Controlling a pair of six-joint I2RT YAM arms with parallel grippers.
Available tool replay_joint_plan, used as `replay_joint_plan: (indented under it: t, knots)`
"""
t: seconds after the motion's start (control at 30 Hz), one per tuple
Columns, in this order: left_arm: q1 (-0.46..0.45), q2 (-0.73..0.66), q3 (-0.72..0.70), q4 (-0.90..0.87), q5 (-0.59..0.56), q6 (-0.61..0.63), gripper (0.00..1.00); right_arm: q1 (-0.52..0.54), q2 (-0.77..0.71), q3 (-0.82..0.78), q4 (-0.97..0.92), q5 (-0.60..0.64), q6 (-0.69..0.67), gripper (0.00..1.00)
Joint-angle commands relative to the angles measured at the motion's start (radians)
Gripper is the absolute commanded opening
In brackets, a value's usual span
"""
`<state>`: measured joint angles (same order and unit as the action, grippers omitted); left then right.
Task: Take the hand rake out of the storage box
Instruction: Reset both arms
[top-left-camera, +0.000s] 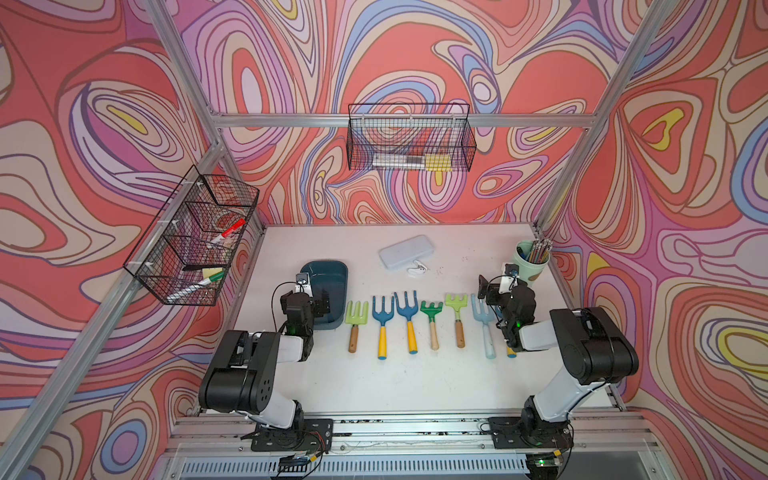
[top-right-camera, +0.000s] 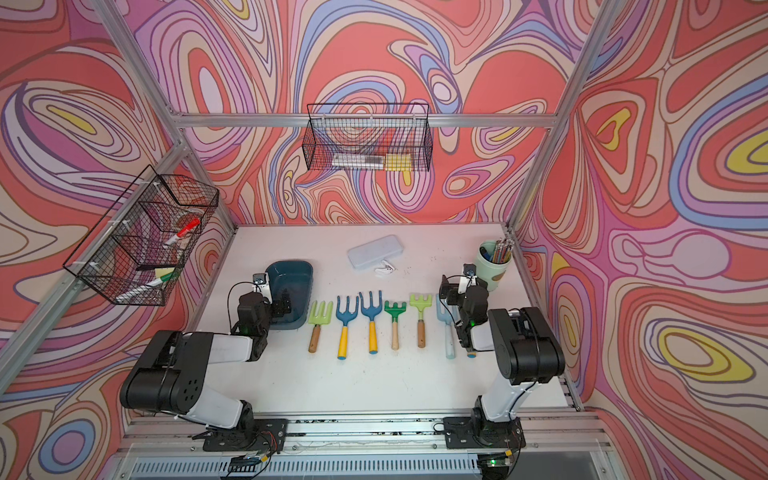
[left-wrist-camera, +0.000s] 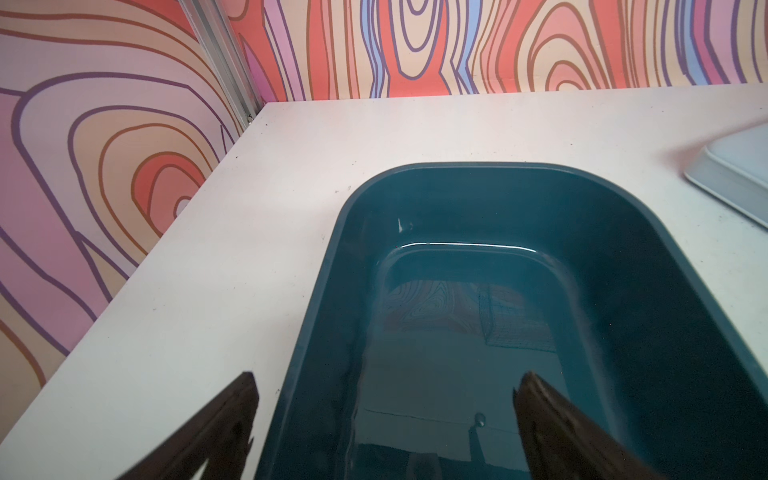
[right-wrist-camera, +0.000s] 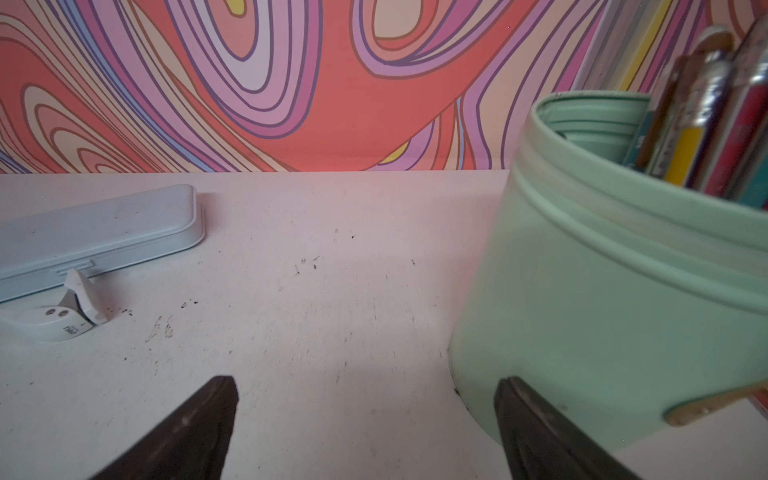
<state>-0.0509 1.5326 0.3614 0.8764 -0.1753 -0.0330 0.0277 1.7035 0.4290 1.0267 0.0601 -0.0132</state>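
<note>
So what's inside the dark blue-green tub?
Nothing that shows: the tub has only a bare, shiny bottom. Its near end is hidden behind the left pincer, so I cannot see there.

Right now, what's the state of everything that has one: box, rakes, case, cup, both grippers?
storage box: open-topped, empty as far as shown
hand rakes: lying in a row beside the box, none held
grey case: lid shut, lying flat
green cup: upright, pencils inside
left gripper: open over the box, holding nothing
right gripper: open beside the cup, holding nothing
</note>
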Motion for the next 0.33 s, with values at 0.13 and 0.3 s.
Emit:
replay_joint_plan:
  t: [0.13,0.3]
  knots:
    - [0.006,0.009,0.010,0.029,0.006,0.011,0.99,0.000,-0.005,0.024,-0.041,0.018,0.013,0.98]
    - [0.006,0.006,0.007,0.032,0.007,0.013,0.99,0.000,-0.005,0.024,-0.042,0.018,0.013,0.98]
